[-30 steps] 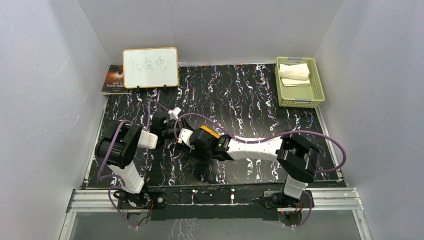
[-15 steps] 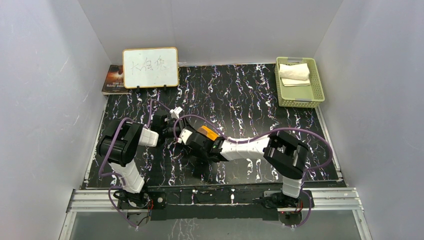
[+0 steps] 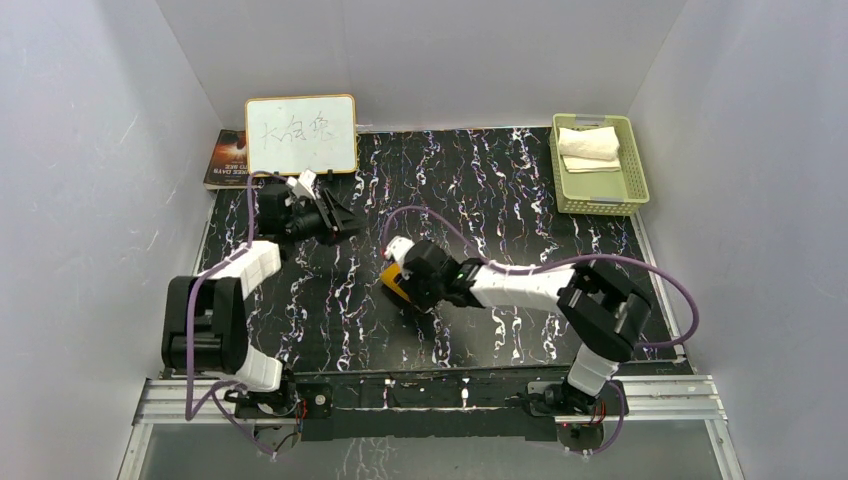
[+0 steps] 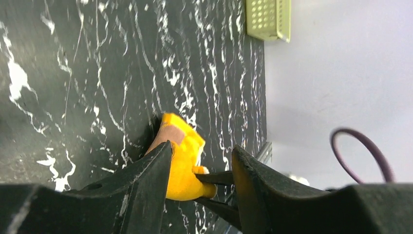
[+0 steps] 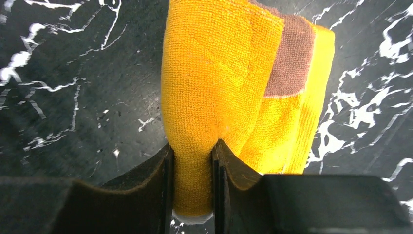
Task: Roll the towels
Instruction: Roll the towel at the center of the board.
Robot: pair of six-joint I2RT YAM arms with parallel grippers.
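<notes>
Orange-yellow towel (image 5: 229, 73) lies on the black marbled table (image 3: 500, 200), left of centre and in the nearer half, bunched into a thick folded bundle. In the right wrist view its long axis runs straight away from the right gripper (image 5: 192, 153), one short end at the jaws and the other pointing off across the table. A brown patch of the reverse side (image 5: 292, 58) shows at the far right corner, edged with a pale line. The right jaws are clenched on the near end, pinching a fold of the cloth between them. From above only a small orange patch shows at the tip of the right arm, which reaches leftward over the table.

Farther back and to the left, the left gripper (image 3: 345, 222) hangs well apart from the bundle. Its jaws stand released with nothing between them; its wrist camera sees the yellow cloth only in the distance through the gap.

At the far left edge a whiteboard (image 3: 300, 135) with writing stands upright, a book (image 3: 224, 160) lying beside and behind it. In the far right corner a pale green basket (image 3: 600, 205) holds the cream-white towel (image 3: 590, 143), lying across the basket's width.
</notes>
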